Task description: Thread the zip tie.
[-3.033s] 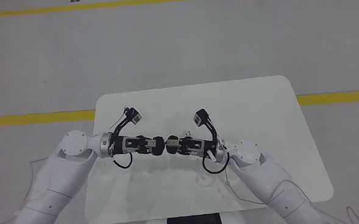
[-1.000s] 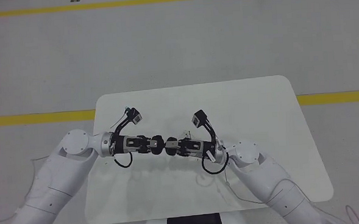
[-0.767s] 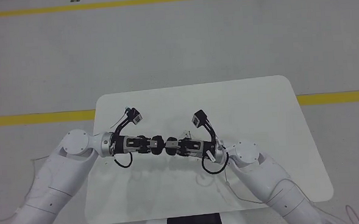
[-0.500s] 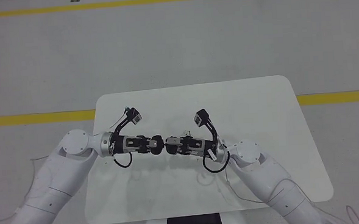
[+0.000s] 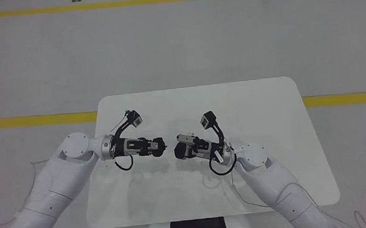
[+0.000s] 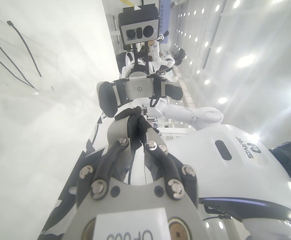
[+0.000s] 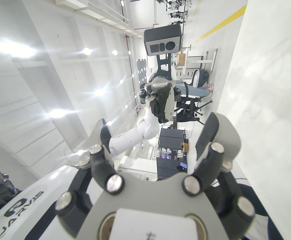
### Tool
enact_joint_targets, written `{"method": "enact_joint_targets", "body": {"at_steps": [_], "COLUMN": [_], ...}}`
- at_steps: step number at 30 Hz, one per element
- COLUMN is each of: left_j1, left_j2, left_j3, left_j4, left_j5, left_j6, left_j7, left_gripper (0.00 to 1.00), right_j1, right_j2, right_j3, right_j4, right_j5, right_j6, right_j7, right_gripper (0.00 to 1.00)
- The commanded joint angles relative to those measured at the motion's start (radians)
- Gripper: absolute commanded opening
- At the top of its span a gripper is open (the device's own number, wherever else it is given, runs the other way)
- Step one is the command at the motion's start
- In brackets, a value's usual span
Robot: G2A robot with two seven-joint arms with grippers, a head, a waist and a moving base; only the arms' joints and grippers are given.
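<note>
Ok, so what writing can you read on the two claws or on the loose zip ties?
On the left claw: a white label on its base, upside down and cut off by the picture's edge, not readable whole.
On the right claw: a white tag on its base, just a sliver of one mark, unreadable.
On the loose zip ties: none to be seen.

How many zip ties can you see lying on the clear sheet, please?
3, all on the clear sheet: one zip tie with its head showing, and a second and third beside it, both running off the picture's edge. More may lie past that edge.
</note>
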Motion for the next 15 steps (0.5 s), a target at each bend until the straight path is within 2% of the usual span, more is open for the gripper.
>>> {"method": "enact_joint_targets", "body": {"at_steps": [1, 5, 7, 9, 10, 12, 15], "left_j1": [0.000, 0.000, 0.004, 0.003, 0.003, 0.005, 0.026], "left_j2": [0.000, 0.000, -0.003, -0.004, -0.005, -0.006, -0.011], "left_j3": [0.000, 0.000, 0.005, -0.003, -0.009, -0.038, -0.092], "left_j4": [-0.001, -0.001, 0.003, 0.022, 0.026, 0.023, 0.007], "left_j5": [0.000, 0.000, -0.008, -0.039, -0.057, -0.063, -0.076], "left_j6": [0.000, 0.000, -0.004, -0.046, -0.046, -0.046, -0.046], "left_j7": [0.000, 0.000, 0.026, 0.026, 0.019, 0.004, -0.009], "left_gripper": [0.00, 0.00, 0.00, 0.00, 0.00, 0.00, 0.00], "right_j1": [0.000, 0.000, 0.000, 0.000, 0.000, 0.000, 0.000], "right_j2": [0.000, 0.000, 0.000, 0.000, 0.000, 0.000, 0.000], "right_j3": [0.000, 0.000, 0.000, 0.000, 0.000, 0.000, 0.000], "right_j4": [0.000, 0.000, 0.000, 0.000, 0.000, 0.000, 0.000], "right_j5": [-0.001, -0.001, -0.001, -0.001, -0.001, -0.001, -0.001], "right_j6": [0.000, 0.000, 0.000, 0.000, 0.000, 0.000, 0.000], "right_j7": [0.000, 0.000, 0.000, 0.000, 0.000, 0.000, 0.000], "right_gripper": [1.00, 1.00, 1.00, 1.00, 1.00, 1.00, 1.00]}}
